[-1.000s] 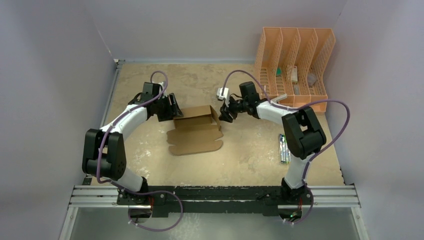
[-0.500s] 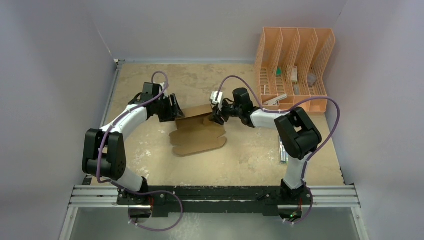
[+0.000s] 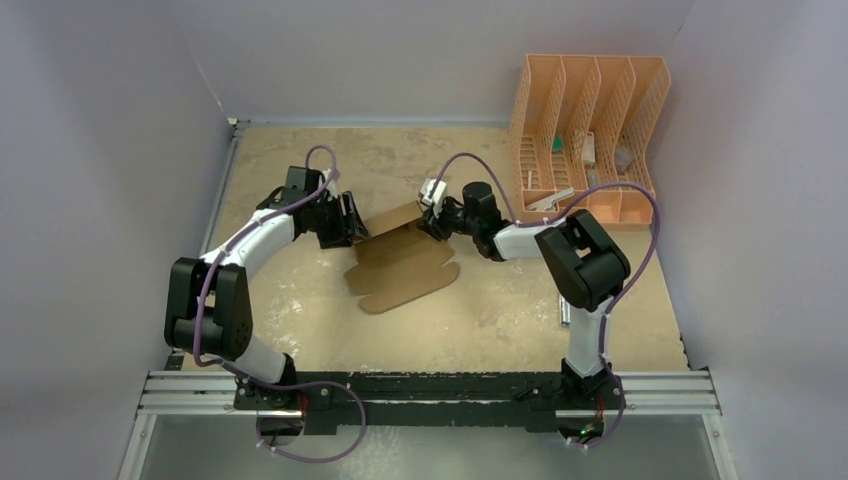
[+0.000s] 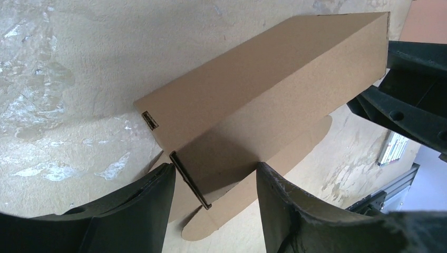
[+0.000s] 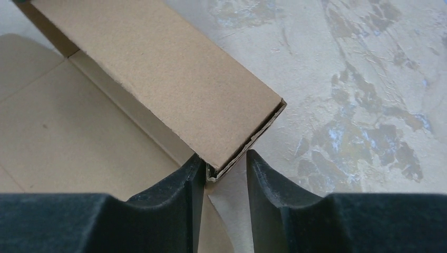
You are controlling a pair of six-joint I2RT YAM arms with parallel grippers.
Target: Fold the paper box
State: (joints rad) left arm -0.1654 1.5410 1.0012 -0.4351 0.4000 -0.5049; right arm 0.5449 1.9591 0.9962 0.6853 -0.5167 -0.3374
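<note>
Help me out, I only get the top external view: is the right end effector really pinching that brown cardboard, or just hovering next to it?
Observer: The right wrist camera shows the right end effector with one finger on each side of the end of the raised wall of the paper box. Whether it is squeezing yet, I cannot tell.
Visitor: And the other one?
Observer: The left wrist camera shows the left end effector open. Its fingers are well apart around the box's opposite end, and a thin end flap stands edge-on beside one finger.
</note>
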